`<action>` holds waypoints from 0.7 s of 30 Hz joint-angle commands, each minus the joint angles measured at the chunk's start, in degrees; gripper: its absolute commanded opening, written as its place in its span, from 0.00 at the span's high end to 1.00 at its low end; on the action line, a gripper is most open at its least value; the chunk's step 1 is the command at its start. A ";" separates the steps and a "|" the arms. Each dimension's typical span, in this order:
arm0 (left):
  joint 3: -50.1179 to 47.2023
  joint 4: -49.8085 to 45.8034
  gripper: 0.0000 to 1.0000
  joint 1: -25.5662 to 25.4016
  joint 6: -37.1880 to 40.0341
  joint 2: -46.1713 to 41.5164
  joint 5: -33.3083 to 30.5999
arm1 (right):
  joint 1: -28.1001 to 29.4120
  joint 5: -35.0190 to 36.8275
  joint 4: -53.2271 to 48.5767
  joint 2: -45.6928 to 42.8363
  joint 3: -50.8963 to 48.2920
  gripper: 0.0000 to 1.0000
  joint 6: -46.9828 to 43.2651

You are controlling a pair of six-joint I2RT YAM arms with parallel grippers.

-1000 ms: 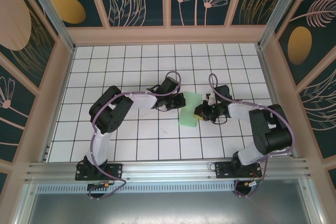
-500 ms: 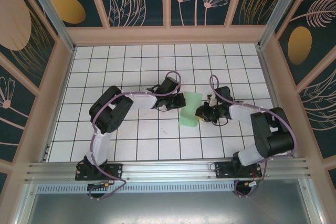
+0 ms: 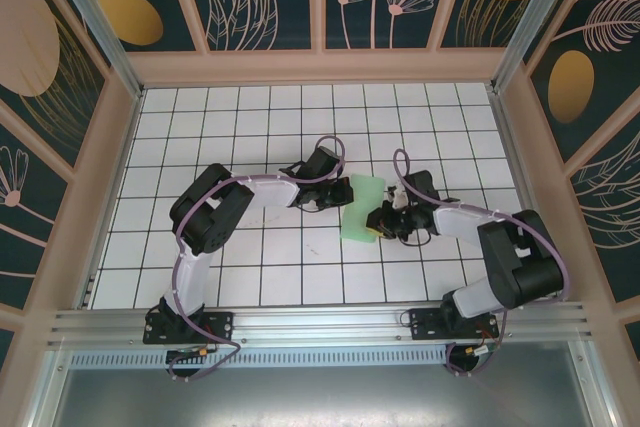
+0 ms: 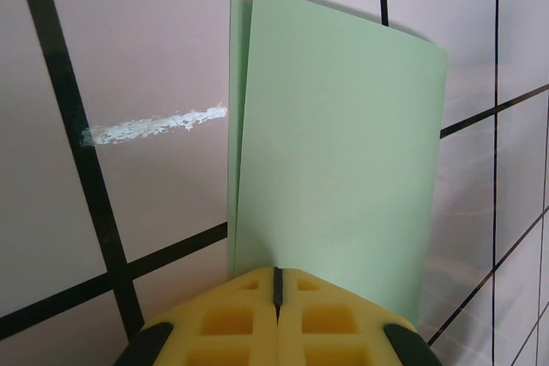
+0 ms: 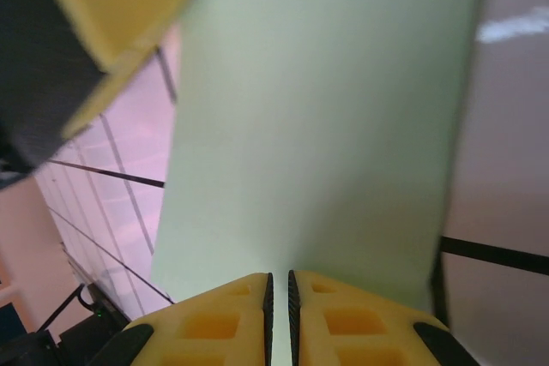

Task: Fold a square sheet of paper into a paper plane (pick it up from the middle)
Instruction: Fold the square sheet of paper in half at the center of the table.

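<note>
Nearest, at the right gripper [image 3: 379, 219]: pads slightly apart against the near right edge of the square sheet of paper [image 3: 360, 207]; impossible to tell whether pressing on it. Lying mid-table between the two grippers, folded in half, with the layers slightly out of line along one long side. Farther on, at the left gripper [image 3: 341, 193]: pads tight together at the far left edge, hold on the paper likewise unclear. Likely to skew the crease further if dragged by one edge alone; could buckle or tear if pulled both ways at once; might slip free from so shallow a pinch
</note>
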 commanded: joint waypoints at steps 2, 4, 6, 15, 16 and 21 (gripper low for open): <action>-1.28 -6.40 0.97 -0.44 1.24 3.28 -0.37 | 0.21 1.22 2.35 3.50 -2.67 0.83 0.86; -1.34 -6.58 0.97 -0.46 1.34 3.11 -0.56 | 0.24 1.74 2.17 3.72 -3.08 0.83 0.70; -1.39 -6.58 0.97 -0.47 1.36 3.02 -0.55 | 0.19 2.16 1.30 2.67 -2.79 0.83 0.60; -1.61 -6.49 0.97 -0.47 1.42 3.02 -0.39 | 0.95 0.46 -2.74 -6.08 0.45 0.82 1.38; -1.61 -6.49 0.97 -0.52 1.42 3.02 -0.37 | 1.03 0.25 -2.39 -6.21 -0.01 0.82 1.83; -1.44 -6.58 0.97 -0.53 1.51 3.02 -0.28 | 1.84 -0.76 0.16 -5.58 -3.51 0.82 3.30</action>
